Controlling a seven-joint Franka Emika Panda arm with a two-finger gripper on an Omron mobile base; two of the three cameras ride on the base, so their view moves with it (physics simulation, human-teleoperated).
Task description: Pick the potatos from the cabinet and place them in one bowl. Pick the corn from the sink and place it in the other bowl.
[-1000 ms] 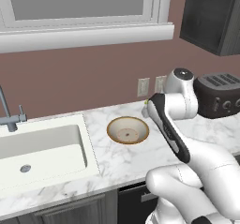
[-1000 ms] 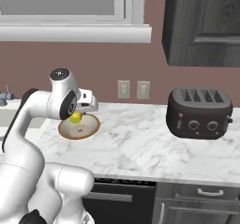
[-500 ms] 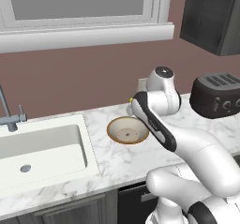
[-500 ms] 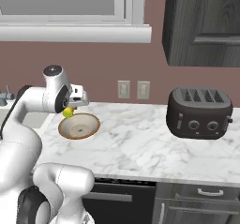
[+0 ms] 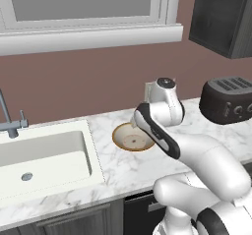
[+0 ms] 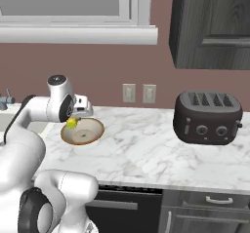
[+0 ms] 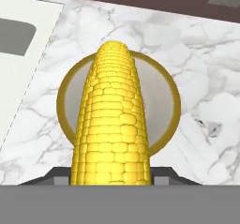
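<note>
Right now the gripper (image 7: 110,178) is clamped on the corn (image 7: 112,124), which fills the middle of the hand view pointing away from the camera, its yellow kernels running up to a rounded tip, with the grey finger ends just showing at either side of its base. From the right base view the corn (image 6: 72,123) is a small yellow lump held under the hand, above the far-left rim of the other bowl (image 6: 83,131) and not resting in it. Seen from the hand, the other bowl (image 7: 165,101) lies directly beneath the cob, its tan rim showing round both sides. In the left base view this bowl (image 5: 132,137) sits on the marble surface (image 5: 123,165) just right of the sink (image 5: 44,155), and the arm's wrist covers its right edge. The sink is a white recessed basin at the left end of the surface, with a round drain and a grey faucet (image 5: 10,121) at its back left corner. Farther right along the surface, well apart from the bowl, stands a dark toaster (image 6: 207,117), with the cabinet (image 6: 212,25) on the wall above it, its dark doors closed. Two wall outlets (image 6: 138,93) sit on the brown wall behind the surface, beneath a white window sill (image 6: 78,34).
</note>
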